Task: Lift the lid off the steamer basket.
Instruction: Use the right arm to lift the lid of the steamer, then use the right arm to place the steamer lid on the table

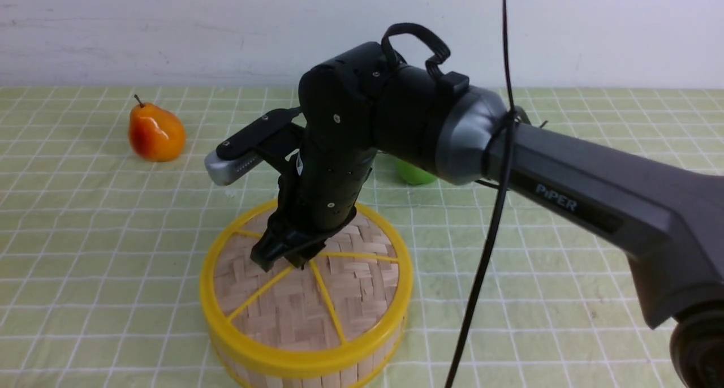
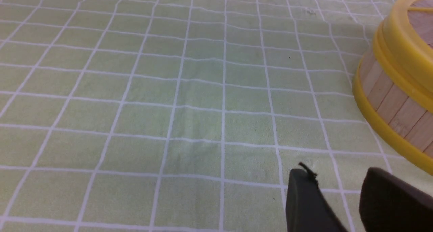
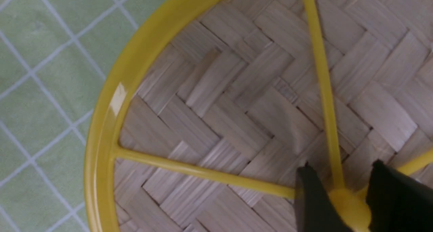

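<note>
Green checked cloth [image 1: 85, 235] covers the table up to its far edge, where a white wall rises. Open cloth stretches along the left side and between the near edge and the far-left corner. The right arm [image 1: 565, 190], smooth dark grey casing with a thin black cable [image 1: 492, 207] hanging across it, reaches in from the right edge and bends down over the middle.

The steamer basket [image 1: 294, 371] stands by the near edge, left of centre: a round tub of pale upright slats between glossy yellow rims. The lid [image 1: 283, 303] sits flat on it, herringbone-woven tan strips inside a yellow ring with thin spokes.

The right gripper [image 1: 294, 258] points down at the lid's centre. In the right wrist view its black fingers [image 3: 311, 191] sit partly closed on either side of the yellow knob [image 3: 350, 205], pressed against it.

An orange pear [image 1: 155, 132] stands toward the far-left corner, well apart from the basket. A green round fruit [image 1: 416, 175] shows partly behind the arm.

The left gripper [image 2: 336, 172] hangs over bare cloth near the basket's wall, fingers apart, holding nothing.
</note>
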